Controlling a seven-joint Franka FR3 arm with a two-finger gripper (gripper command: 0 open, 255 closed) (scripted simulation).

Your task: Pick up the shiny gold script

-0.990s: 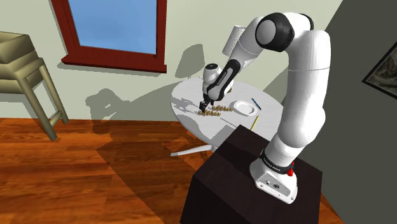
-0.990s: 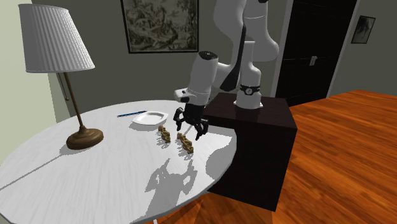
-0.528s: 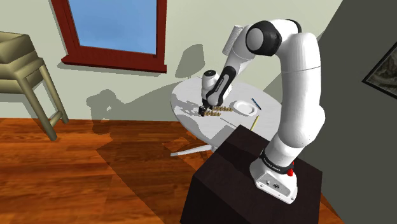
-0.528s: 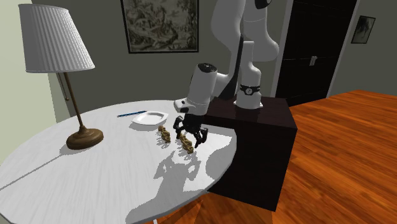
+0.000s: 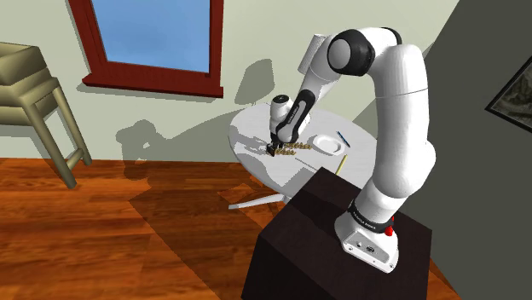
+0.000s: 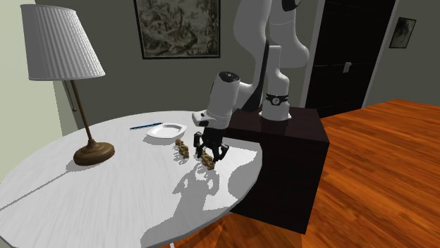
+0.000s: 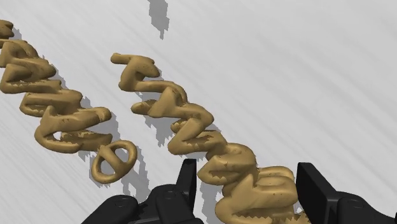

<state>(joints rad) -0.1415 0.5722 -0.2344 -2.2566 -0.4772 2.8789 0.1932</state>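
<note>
We see the gripper [image 6: 209, 156] down at the round white table [image 6: 106, 197], close to the edge nearest the stand [image 6: 282, 162], w/ the white arm bent over it from above. The gold script [image 7: 191, 121], a string of cursive letters, lies flat on the tabletop near that edge. Its end closest to the hand sits btwn the two black fingers [image 7: 186, 181]. In the wrist view the jaws stand open, wider than the script. A gap shows between the left finger and the last letters, so we read it as not yet clasped, and the piece rests on the surface, not raised. A second gold script [image 7: 57, 102] lies just beside the first, roughly parallel, on the side away from the stand and apart from both fingers. Further along the same edge, in the second ext. view, we find a white plate [image 6: 165, 131] w/ a blue pen [image 6: 146, 126] just behind it, nearer the rim. A lamp [image 6: 77, 91] w/ a white pleated shade and brown base stands well apart from the scripts, toward the table's opposite side. In the shoulder view a yellow pencil [image 5: 339, 162] lies at the table's edge next to the stand, and a red-framed window [image 5: 153, 34] sits in the wall beyond the table.
</note>
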